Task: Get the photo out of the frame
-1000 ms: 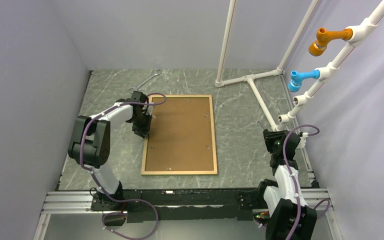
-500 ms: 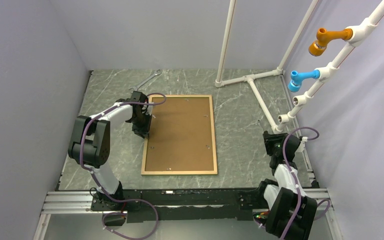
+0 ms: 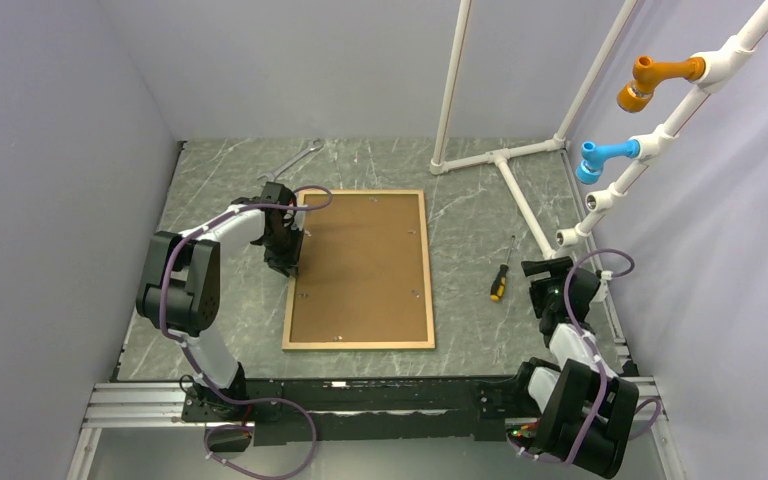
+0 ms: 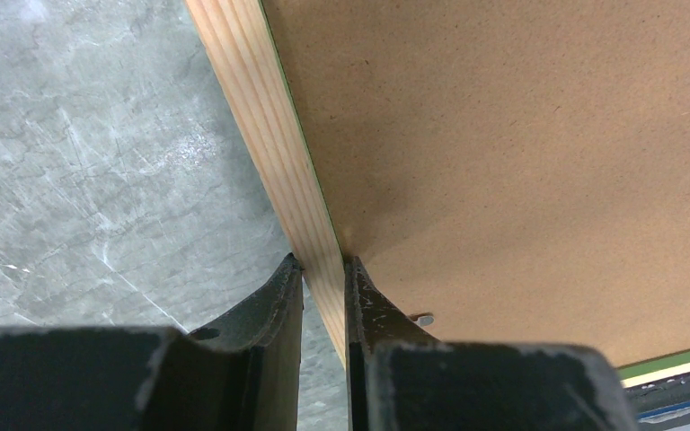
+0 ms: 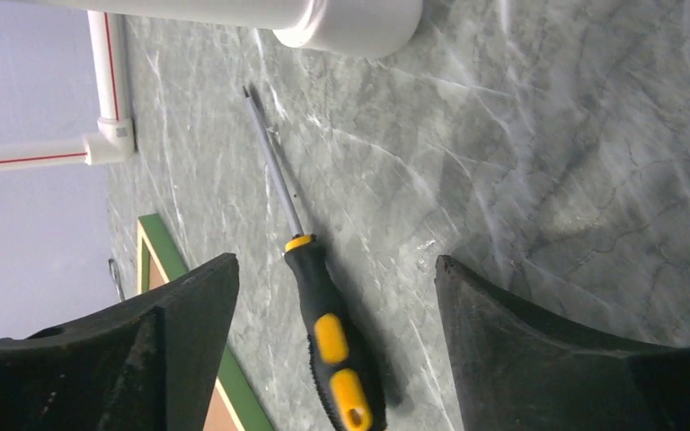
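Frame (image 3: 358, 345), thin-railed and rectangular with light wood back edges and a green front, lies face down in the middle of the grey marbled bench (image 3: 220, 320), its long sides running away from the arm bases. A plain brown backing board (image 3: 360, 265) fills its opening and faces up. The photo itself is hidden from every view.

The left fingers (image 4: 283, 296) pinch the frame's left rail a little beyond its midpoint. One finger is on the outer side over the bench, the other on the inner side at the edge of the backing board.

To the right of the frame and apart from it, a screwdriver with a black and yellow handle (image 3: 500, 283) lies flat on the bench. The right fingers (image 5: 503, 332) are spread wide just beside it and hold nothing.

A silver wrench (image 3: 295, 160) lies near the far left corner. White pipework (image 3: 505, 170) stands at the far right, carrying an orange fitting (image 3: 650, 80) and a blue fitting (image 3: 600, 157).
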